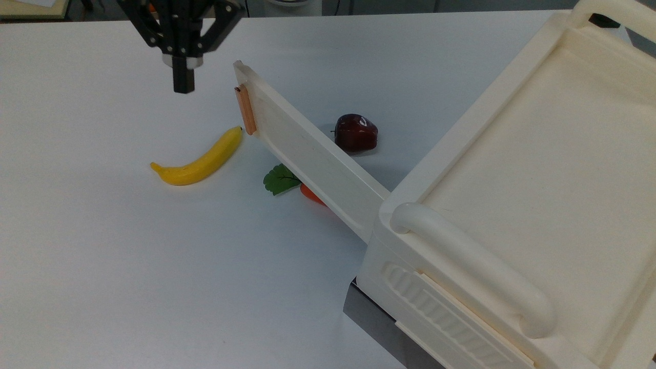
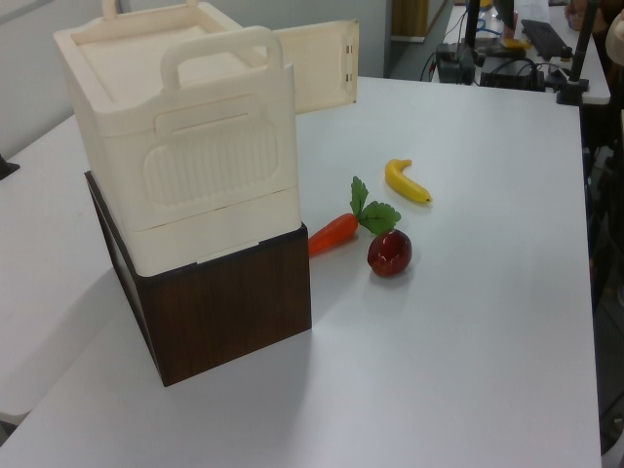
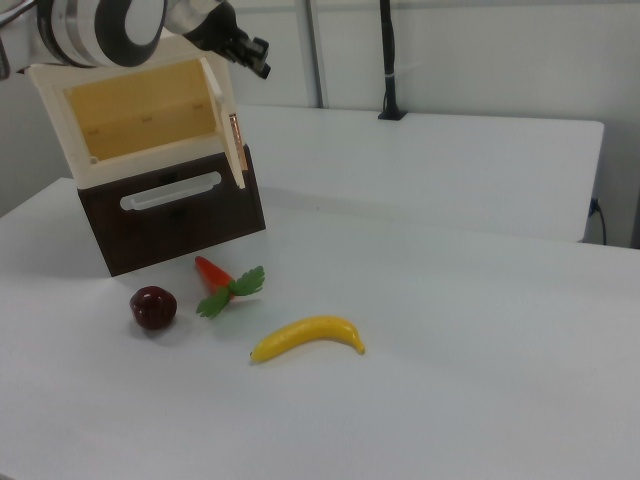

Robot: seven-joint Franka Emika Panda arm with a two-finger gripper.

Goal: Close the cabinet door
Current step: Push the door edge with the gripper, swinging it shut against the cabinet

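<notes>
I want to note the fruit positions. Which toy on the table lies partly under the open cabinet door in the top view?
The carrot: its orange body disappears under the cabinet door. The banana and apple lie fully visible.

You have yellow plastic banana (image 1: 199,160), dark red toy apple (image 1: 355,132), orange leafy toy carrot (image 2: 343,223) lying apart on white tabletop (image 1: 128,266); dark wooden base box (image 2: 224,312).
</notes>
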